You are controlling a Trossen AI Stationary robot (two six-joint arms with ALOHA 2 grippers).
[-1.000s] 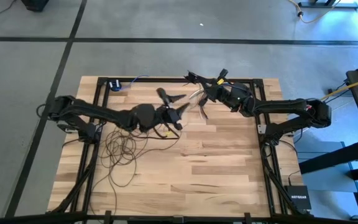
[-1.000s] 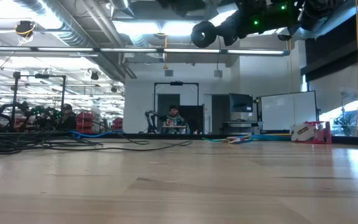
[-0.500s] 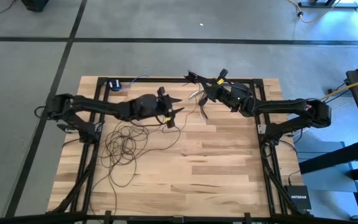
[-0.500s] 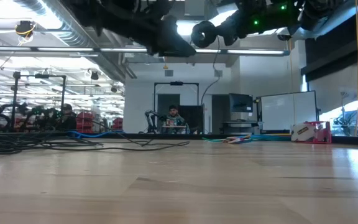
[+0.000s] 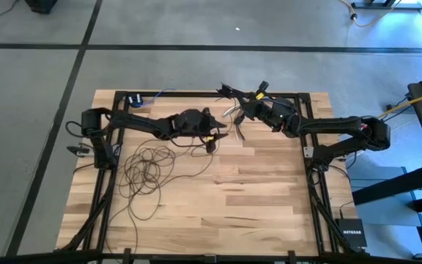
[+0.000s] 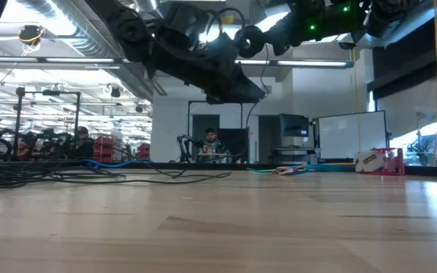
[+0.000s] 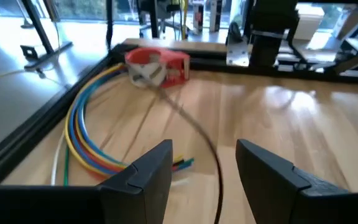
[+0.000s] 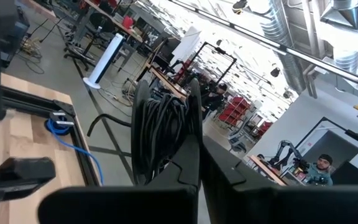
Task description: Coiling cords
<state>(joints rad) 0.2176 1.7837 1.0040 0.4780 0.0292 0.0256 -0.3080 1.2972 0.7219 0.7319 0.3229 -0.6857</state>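
High view: both arms were stretched over the far half of the wooden counter [image 5: 255, 198], tools almost meeting near the middle. Left tool [image 5: 212, 133] was partly lost against its own dark arm; left wrist view showed its fingers [image 7: 143, 177] part open w/ a thin dark strand running blurred between them, contact not clear. Same view showed a fan of coloured wires [image 7: 89, 140] and a red object [image 7: 157, 65], soft and hard to identify. Right tool [image 5: 234, 111] was raised, shut, by a coiled bunch of the cords [image 8: 163, 134]; right wrist view showed the dark loops just beyond its fingers. Rest of the cords lay in loose tangled loops on the counter's left side, under the left arm. Low view cut both arms off at the frame's top; a person sat far back in the room.
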